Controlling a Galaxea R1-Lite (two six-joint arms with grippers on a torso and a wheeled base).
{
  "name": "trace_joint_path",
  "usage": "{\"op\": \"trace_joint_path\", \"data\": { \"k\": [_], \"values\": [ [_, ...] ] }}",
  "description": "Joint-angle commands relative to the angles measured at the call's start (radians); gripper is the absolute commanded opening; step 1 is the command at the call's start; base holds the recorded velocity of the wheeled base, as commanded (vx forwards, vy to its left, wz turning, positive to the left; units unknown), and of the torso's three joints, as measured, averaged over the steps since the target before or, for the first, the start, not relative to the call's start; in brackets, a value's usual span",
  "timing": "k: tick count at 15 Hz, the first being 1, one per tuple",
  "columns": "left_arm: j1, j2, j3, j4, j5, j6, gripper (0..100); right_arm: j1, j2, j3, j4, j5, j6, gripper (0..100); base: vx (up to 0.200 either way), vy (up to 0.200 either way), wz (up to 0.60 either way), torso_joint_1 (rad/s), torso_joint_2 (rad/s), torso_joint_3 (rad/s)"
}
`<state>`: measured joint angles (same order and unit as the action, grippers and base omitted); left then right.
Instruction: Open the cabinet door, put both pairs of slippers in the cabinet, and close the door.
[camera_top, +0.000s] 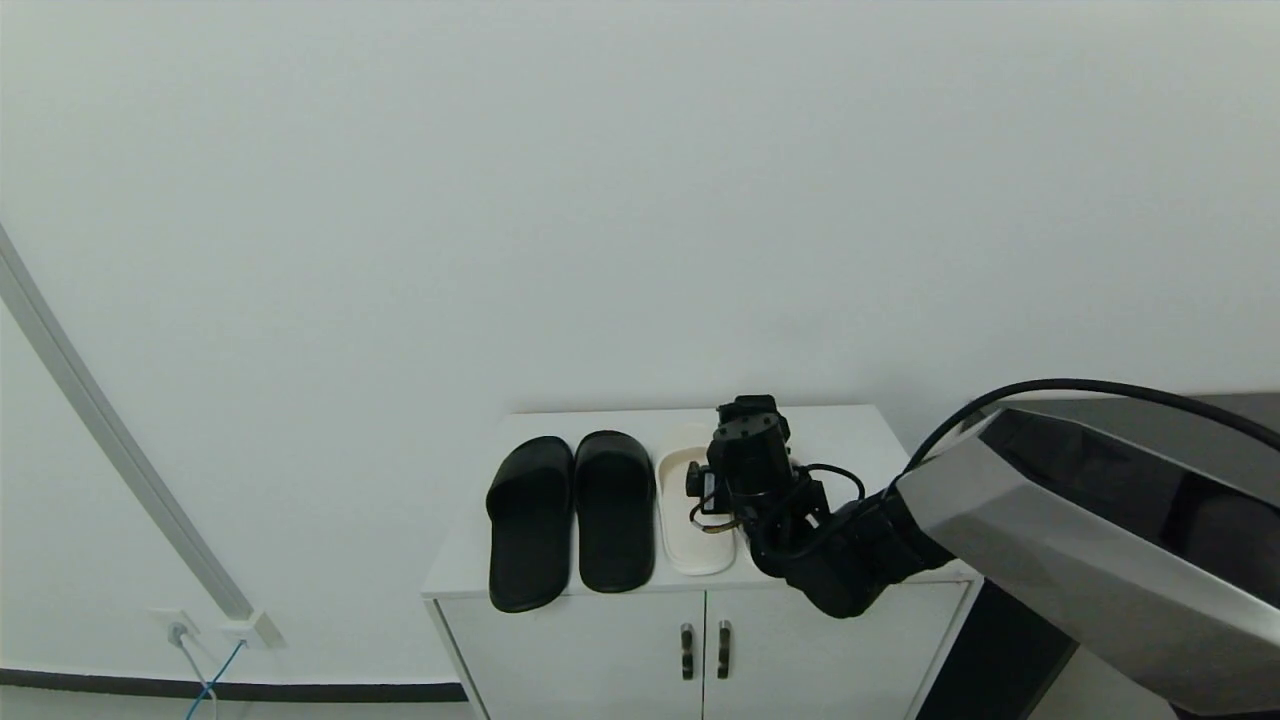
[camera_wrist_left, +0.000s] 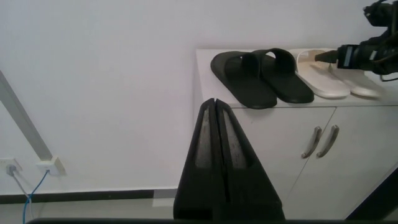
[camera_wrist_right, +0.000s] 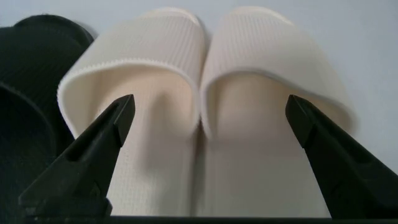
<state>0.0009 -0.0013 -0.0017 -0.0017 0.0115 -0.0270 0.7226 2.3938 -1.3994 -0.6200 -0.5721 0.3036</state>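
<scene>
A white cabinet (camera_top: 850, 432) stands against the wall, both doors shut, with two handles (camera_top: 705, 650) at the middle. On its top lie a pair of black slippers (camera_top: 570, 520) and, to their right, a pair of white slippers (camera_top: 688, 520). My right gripper (camera_top: 746, 412) hovers low over the white pair; in the right wrist view it (camera_wrist_right: 210, 107) is open, with one finger at the opening of each white slipper (camera_wrist_right: 205, 68). My left gripper (camera_wrist_left: 215, 107) is shut and empty, off the cabinet's (camera_wrist_left: 273, 149) left side, higher than the black slippers (camera_wrist_left: 261, 74).
A plain white wall rises behind the cabinet. A grey cable duct (camera_top: 100, 420) runs diagonally down the wall at left to wall sockets (camera_top: 180, 630) with plugged cables. A dark surface (camera_top: 1240, 410) sits right of the cabinet.
</scene>
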Motion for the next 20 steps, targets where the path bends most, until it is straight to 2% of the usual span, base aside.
{"op": "trace_joint_path", "data": {
  "k": [1, 8, 9, 16, 17, 20],
  "values": [
    [0.001, 0.001, 0.0, -0.001, 0.001, -0.001, 0, -0.008, 0.044, -0.055, 0.005, 0.0, 0.0, 100, 0.0, 0.0, 0.0, 0.0, 0.0, 0.0],
    [0.001, 0.001, 0.0, -0.001, 0.002, -0.002, 0, -0.035, 0.122, -0.15, 0.003, 0.001, -0.026, 100, 0.0, 0.0, 0.0, 0.0, 0.0, 0.0],
    [0.001, 0.001, 0.0, 0.0, 0.002, -0.002, 0, -0.035, 0.133, -0.161, 0.003, 0.001, -0.028, 0, 0.0, 0.0, 0.0, 0.0, 0.0, 0.0],
    [0.001, 0.001, 0.0, -0.001, 0.002, -0.002, 0, -0.038, 0.125, -0.151, -0.001, -0.005, -0.028, 0, 0.0, 0.0, 0.0, 0.0, 0.0, 0.0],
    [0.001, 0.001, 0.0, -0.001, 0.002, -0.002, 0, -0.04, 0.096, -0.127, -0.001, -0.005, -0.026, 0, 0.0, 0.0, 0.0, 0.0, 0.0, 0.0],
    [0.001, 0.001, 0.002, 0.0, 0.002, -0.002, 0, -0.046, -0.114, 0.06, -0.021, 0.043, -0.034, 0, 0.0, 0.0, 0.0, 0.0, 0.0, 0.0]
  ]
}}
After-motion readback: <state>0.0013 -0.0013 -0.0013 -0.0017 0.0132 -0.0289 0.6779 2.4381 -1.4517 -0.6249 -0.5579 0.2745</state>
